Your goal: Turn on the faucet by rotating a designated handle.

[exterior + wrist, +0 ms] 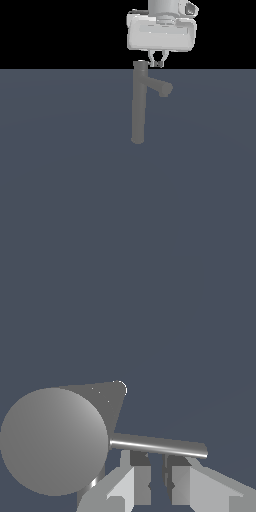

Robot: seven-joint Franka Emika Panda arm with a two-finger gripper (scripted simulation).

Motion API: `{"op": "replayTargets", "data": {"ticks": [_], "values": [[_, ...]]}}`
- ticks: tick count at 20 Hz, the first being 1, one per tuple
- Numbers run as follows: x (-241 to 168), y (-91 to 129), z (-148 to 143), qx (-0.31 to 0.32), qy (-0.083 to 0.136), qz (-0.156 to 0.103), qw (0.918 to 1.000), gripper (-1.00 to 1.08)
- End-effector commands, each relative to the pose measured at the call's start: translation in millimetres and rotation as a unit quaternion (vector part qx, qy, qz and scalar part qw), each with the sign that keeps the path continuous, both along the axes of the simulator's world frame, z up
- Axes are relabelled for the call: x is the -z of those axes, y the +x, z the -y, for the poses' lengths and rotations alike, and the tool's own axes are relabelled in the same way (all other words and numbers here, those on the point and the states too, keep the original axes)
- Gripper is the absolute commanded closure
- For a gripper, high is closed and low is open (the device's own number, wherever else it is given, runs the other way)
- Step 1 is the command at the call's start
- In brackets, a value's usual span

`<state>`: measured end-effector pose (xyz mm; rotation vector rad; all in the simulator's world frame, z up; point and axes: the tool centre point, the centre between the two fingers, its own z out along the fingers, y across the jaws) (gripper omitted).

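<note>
I see the gripper [157,64] hanging just beside the top of the upright faucet [138,105], its fingers [131,487] almost together over the side handle [159,446] with nothing clamped, so next I must push it sideways.

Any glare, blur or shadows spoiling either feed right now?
Exterior view: flat, even render, no cast shadows, faucet dim against the floor, gripper sharp. Wrist view: a bright streak along the handle; the faucet's round top looms large but stays crisp.
</note>
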<state>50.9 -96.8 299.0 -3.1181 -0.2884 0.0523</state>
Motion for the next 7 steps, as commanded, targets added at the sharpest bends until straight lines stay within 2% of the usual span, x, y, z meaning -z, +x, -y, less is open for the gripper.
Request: {"op": "replayTargets", "data": {"ticks": [1,7], "values": [[-1,19,-8,-0.007,-0.001,0.014,0.9999,1.08],[-2,33,2,-0.001,-0.003,0.017,0.9999,1.08]]}}
